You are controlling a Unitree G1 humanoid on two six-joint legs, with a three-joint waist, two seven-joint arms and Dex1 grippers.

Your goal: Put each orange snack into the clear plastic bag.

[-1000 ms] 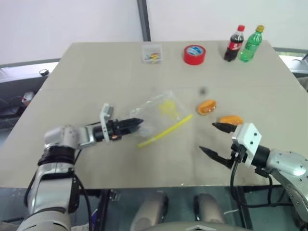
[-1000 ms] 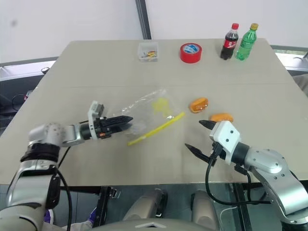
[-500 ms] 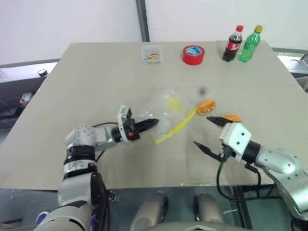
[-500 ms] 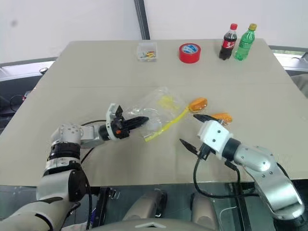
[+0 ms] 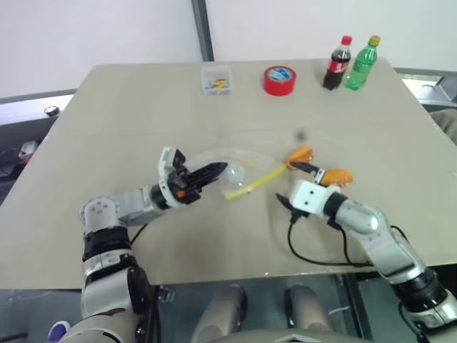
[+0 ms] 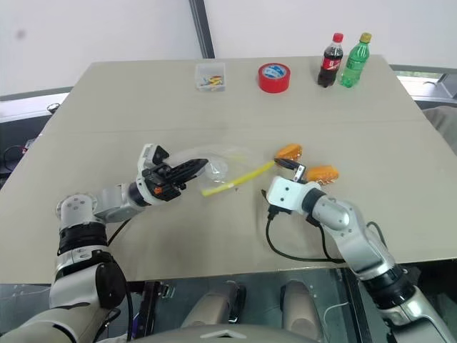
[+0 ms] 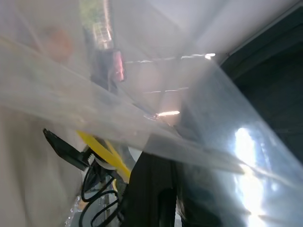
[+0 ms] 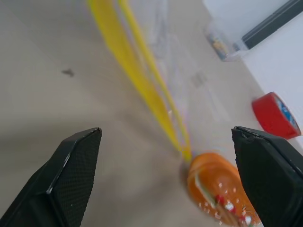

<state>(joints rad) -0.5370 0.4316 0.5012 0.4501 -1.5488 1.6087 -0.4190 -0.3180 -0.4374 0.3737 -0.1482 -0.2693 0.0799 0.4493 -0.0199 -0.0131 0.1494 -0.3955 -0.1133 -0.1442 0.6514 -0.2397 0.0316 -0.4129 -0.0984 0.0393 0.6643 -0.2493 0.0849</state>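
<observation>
- Bag position: the clear plastic bag (image 6: pixel 214 166) is held raised off the desk (image 6: pixel 143 107) near its middle, with its yellow zipper strip (image 6: pixel 232 179) slanting up towards the right.
- Left pincer (image 6: pixel 187 169): it is pressed together on the bag's film at the end away from the zipper; the film is seen draped across the left wrist view, so the bag is judged to be pinched firmly.
- Right pincer (image 8: pixel 165 156): its two fingers are spread wide and empty, pointing at the near orange snack (image 6: pixel 288 151), which lies just past the end of the zipper strip.
- Second orange snack (image 6: pixel 321 173): it rests on the desk just beside the right wrist, apart from the first one.
- Step in hand, as judged: the bag's zipper edge is to be gripped by the right pincer before any loading is tried.
- Recommended approach: the spread fingers should be centred on the snack's short width, low to the desk, and closed gently, since the wrapper is judged slippery and the bun soft.
- Risk noted: the snack lies close to the zipper strip and could be caught with it; a line clear of the snack is advised.
- Bag mouth: whether it is open cannot be told; it should be checked before insertion.
</observation>
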